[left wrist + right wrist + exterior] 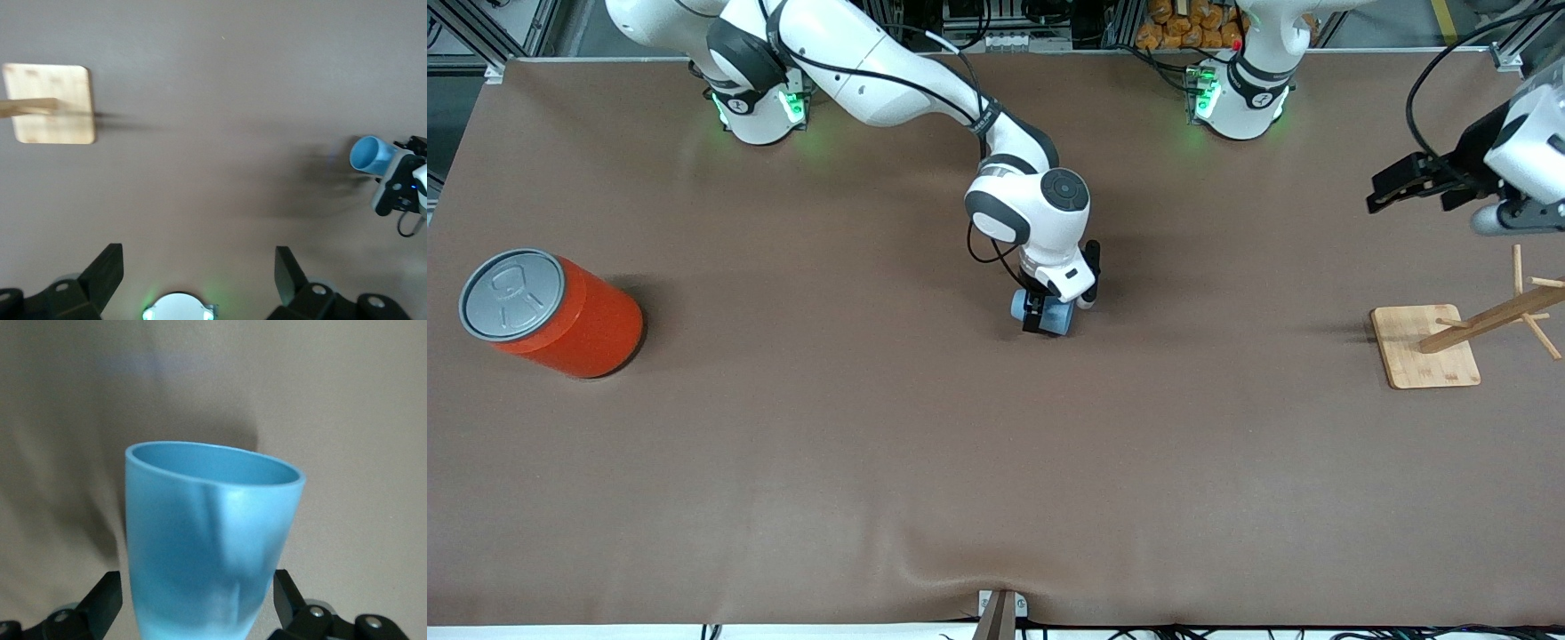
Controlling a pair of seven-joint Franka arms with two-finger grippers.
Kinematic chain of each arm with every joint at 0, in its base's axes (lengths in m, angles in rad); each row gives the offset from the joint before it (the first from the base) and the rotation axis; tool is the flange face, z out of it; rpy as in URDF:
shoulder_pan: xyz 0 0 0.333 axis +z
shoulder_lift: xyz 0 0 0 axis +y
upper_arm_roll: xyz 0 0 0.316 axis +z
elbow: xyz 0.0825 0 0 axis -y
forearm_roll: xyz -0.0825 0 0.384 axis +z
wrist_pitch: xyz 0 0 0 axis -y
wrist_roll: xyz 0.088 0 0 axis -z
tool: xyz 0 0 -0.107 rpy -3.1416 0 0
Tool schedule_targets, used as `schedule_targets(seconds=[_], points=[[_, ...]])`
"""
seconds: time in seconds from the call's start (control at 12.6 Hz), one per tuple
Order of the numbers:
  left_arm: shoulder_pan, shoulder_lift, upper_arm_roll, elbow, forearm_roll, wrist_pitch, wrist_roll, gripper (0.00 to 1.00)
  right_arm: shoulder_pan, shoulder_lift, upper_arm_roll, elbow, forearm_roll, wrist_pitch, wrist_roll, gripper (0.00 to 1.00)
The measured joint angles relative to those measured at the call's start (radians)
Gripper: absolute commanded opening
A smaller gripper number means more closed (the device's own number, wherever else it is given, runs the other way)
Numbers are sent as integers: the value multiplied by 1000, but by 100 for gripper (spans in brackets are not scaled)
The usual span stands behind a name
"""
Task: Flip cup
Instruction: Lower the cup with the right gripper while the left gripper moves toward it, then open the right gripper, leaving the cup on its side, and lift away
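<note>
**Cup between open fingers, flip in progress**

At 9 o'clock of the table: one orange can. At centre: one cup, lying sideways, between open fingers of right gripper; upright placing probably left. At 3 o'clock: one wooden rack, under moving left gripper, fingers spread wide, holding nothing.

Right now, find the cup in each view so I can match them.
Front view: cup mid-table, at the right gripper.
Left wrist view: cup at the picture's edge, lying sideways at the right gripper.
Right wrist view: cup fills the centre, between the fingers.
Shared landmark: the brown table.
</note>
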State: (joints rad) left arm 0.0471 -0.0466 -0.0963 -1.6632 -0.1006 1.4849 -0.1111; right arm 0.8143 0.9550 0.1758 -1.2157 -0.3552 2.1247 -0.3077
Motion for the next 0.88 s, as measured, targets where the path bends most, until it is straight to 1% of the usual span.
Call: schedule_targets(seconds=[0.16,0.24,0.4,0.48,0.56,0.72,0.88], points=[[1,52,0,-4,-51,1,0,100,0,-4,0,13,0,-3,3,100],[1,81,0,-10,-84,1,0,100,0,-11,1,26,0,-25,4,100],[1,148,0,-27,-168,7,0,100,-7,-45,8,51,7,-138,4,100],[1,183,0,-30,-212,9,0,100,-21,-74,22,60,27,-187,4,100],[1,215,-1,-31,-253,11,0,100,-40,-109,35,67,57,-236,4,100],[-3,270,-5,-34,-332,26,4,100,-96,-188,40,75,118,-321,4,100],[-24,334,-25,-36,-400,86,17,100,-206,-274,37,80,157,-386,5,100]])
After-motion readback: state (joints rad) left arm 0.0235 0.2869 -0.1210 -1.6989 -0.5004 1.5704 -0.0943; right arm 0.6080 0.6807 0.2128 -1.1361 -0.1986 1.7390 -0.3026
